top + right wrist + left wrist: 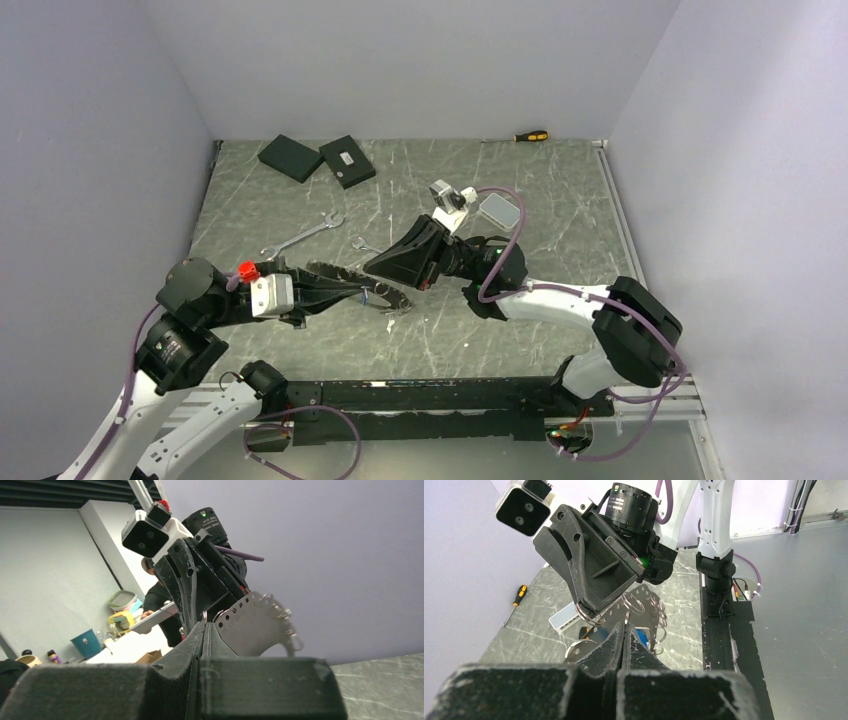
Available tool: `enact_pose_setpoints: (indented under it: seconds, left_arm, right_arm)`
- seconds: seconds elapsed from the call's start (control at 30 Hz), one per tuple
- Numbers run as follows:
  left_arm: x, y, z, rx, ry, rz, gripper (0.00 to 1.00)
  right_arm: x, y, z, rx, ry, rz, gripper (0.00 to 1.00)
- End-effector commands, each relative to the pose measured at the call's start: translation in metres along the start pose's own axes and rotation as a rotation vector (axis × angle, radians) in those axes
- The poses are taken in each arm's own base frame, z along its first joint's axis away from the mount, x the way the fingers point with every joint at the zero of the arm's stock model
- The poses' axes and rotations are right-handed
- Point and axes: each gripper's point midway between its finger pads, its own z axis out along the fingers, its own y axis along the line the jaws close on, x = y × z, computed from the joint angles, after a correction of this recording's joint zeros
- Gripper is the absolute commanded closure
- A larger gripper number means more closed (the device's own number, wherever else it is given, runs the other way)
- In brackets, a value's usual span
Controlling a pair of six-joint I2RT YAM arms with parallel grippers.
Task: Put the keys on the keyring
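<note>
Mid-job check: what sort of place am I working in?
Likely a robotics lab test cell: white walls box in the table, a mounting rail lines its near edge, and a person stands among clutter beyond.

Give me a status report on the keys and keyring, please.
Left gripper shut on perforated plate; right gripper shut on a ring at its edge. Long key and short key lying loose, unthreaded. Nothing in the way.

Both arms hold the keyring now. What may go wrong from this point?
1. The left fingers and right fingers pinch the keyring very near each other; a slightly misaligned pull may twist it or make it slip.
2. Both keys lie on the table, and neither arm is free to lift them.
</note>
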Motion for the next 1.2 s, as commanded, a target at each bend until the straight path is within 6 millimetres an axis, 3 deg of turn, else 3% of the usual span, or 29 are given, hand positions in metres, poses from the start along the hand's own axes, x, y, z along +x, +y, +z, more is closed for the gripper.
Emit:
enact_pose_setpoints:
  seconds: [0.0, 0.93, 1.17]
  left_arm:
    - [-0.006, 0.008, 0.0, -0.034, -0.015, 0.056, 1.0]
    - [-0.009, 0.018, -0.013, -0.141, 0.008, 0.047, 1.0]
    - [-0.011, 0.02, -0.012, -0.152, 0.008, 0.01, 1.0]
  right_arm:
    - [-0.038, 0.057, 0.013, -0.212, -0.139, -0.113, 1.0]
    - [-0.032, 0.062, 0.016, -0.237, -0.105, -0.108, 1.0]
    - [-0.031, 0.051, 0.015, -0.135, -0.106, -0.2, 1.0]
